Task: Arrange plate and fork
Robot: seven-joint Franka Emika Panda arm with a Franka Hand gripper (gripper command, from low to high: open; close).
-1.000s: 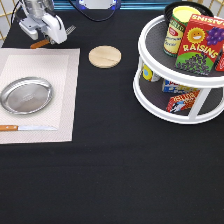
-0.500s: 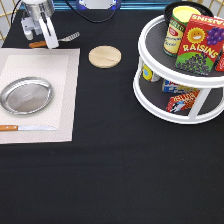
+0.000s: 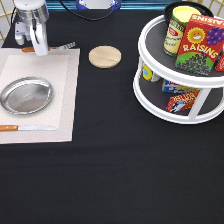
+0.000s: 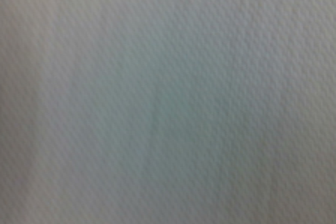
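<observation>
The silver plate [image 3: 26, 95] lies on the pale placemat [image 3: 60, 100] at the exterior view's left. The fork [image 3: 62, 47] lies along the placemat's top edge; its orange-brown handle sticks out to the left of the gripper and its tines point right. My gripper [image 3: 40, 49] stands low over the middle of the fork and is shut on it. The wrist view shows only the weave of the placemat [image 4: 168, 112] from very close.
A knife [image 3: 27, 128] lies on the placemat below the plate. A round wooden coaster [image 3: 105, 56] sits to the right of the fork. A white two-tier turntable rack [image 3: 150, 100] with cans and boxes stands at the right.
The gripper has moved slightly left with the fork, bringing it from above the table corner to the placemat's top edge. The plate and knife have not moved.
</observation>
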